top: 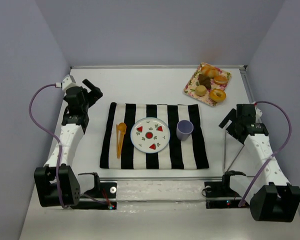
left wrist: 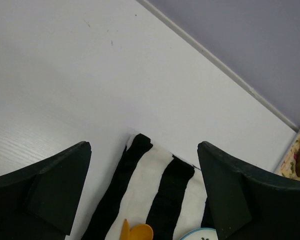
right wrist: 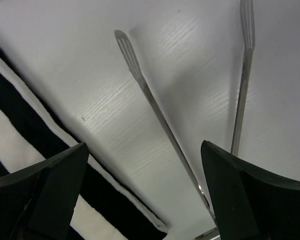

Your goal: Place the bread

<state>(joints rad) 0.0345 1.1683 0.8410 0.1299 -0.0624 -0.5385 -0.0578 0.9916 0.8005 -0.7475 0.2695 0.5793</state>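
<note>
Top external view: a white bench (top: 155,85) sits inside a booth with pale lilac walls (top: 155,30), a seam running along the far edge where the two meet. A black-and-white striped cloth (top: 190,145) lies in the middle, carrying a plate (top: 134,134) and a purple cup (top: 184,129).

The bread (top: 218,95) rests on a flowered tray (top: 191,86) just beyond the right end effector (top: 226,119) and slightly to its left, well apart from the left end effector (top: 93,88). The bread lies flat with its hole facing up. Being a ring, it has no long axis I can pick out.

Both end effectors stand wide with nothing between the fingers. Metal tongs (right wrist: 155,110) lie on the bench under the right one.
</note>
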